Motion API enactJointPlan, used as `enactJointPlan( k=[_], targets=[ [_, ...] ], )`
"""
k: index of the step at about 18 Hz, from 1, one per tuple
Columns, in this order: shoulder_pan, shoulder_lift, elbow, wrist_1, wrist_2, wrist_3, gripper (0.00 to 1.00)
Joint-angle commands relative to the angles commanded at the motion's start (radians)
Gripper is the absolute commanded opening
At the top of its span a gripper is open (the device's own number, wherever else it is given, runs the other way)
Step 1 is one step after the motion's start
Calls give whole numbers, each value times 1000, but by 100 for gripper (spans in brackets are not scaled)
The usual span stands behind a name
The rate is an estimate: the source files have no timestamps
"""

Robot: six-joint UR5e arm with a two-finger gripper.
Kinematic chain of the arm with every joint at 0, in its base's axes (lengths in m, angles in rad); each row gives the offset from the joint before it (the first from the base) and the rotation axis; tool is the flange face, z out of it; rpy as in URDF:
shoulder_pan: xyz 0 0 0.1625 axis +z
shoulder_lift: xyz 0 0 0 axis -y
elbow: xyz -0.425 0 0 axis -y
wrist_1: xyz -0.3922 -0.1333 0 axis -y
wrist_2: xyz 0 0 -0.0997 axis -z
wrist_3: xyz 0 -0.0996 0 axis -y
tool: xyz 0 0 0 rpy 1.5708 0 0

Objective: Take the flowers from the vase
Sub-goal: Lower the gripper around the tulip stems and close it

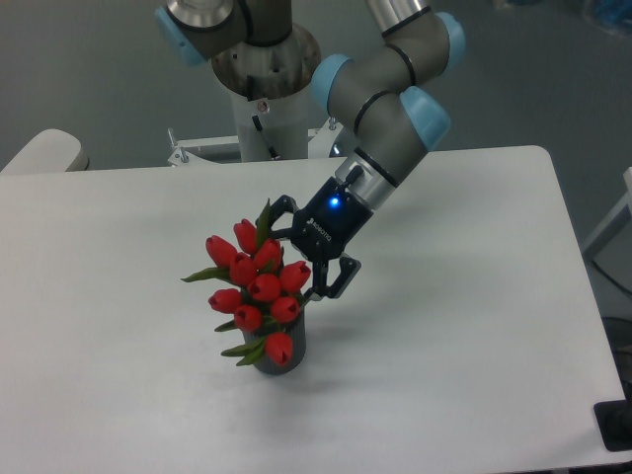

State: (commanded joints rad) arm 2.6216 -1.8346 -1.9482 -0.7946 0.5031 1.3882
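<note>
White and matte, the table (474, 326) fills most of the view, its rounded right corner running toward the far edge. Nearest the camera on it stands the vase (287, 351), a small dark grey cylinder, upright, most of its side hidden behind blooms and leaves. The flowers (258, 282) sit in its mouth: a tight bunch of red tulip buds with pointed green leaves, spreading wider than the vase and leaning up and to the left. One leaf sticks straight up at the top of the bunch, another points out to the left.

Just behind and to the right of the bunch is the gripper (293, 249), black with a blue light glowing on its body. Its two fingers are spread wide, one near the topmost leaf and one beside the buds on the right; whether either finger touches the blooms cannot be told from this angle. Nothing is held between them.

Farther back, the grey arm (380, 94) with pale blue joint caps rises to its base (265, 89) at the table's far edge. Beyond is a dull grey-green floor.
</note>
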Motion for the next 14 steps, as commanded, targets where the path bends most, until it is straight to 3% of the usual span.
enactJointPlan(
  k=[3,10,12,14],
  targets=[
    [-9,-14,0,26,0,-2,99],
    [-15,-23,17,26,2,-2,92],
    [-15,-28,21,26,0,-2,84],
    [-15,-28,25,26,2,-2,66]
  ],
)
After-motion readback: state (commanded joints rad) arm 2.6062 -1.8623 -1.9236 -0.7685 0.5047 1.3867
